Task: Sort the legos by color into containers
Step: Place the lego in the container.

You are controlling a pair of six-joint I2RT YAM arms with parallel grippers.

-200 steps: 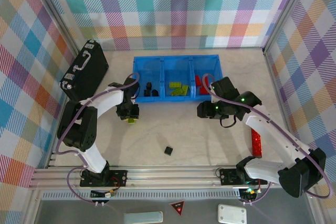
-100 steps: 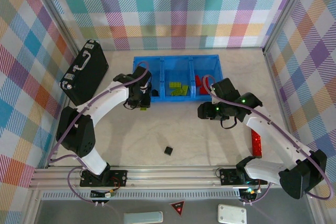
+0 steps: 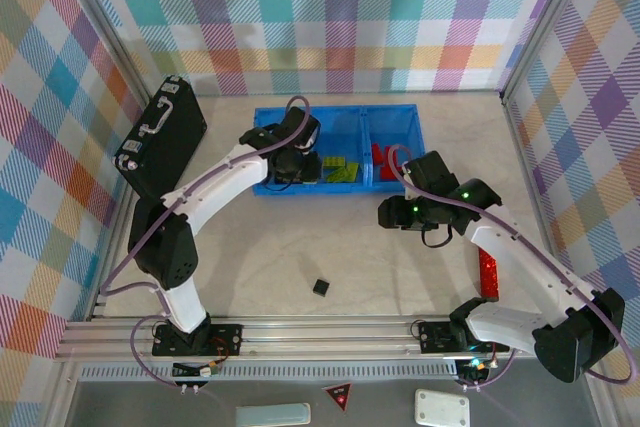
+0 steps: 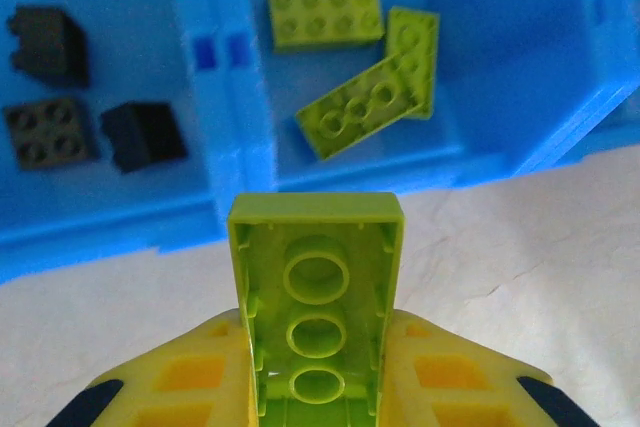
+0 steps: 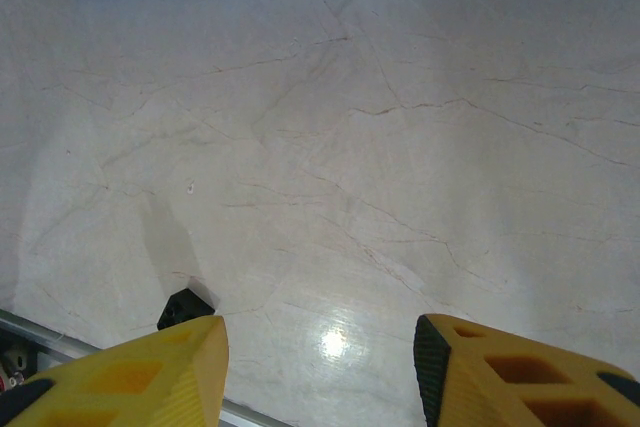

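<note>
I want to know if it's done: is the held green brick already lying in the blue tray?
No, the lime-green brick is clamped in the left gripper, not lying in the blue tray.

We find no word, brand or number that we can read. The one sign is a small red triangle (image 3: 337, 397), lying just below the rail (image 3: 330, 332) at about its middle. Whatever is drawn inside it is too small for us to make out. The studs on the green bricks (image 4: 325, 15) are too blurred to show any lettering.
</note>
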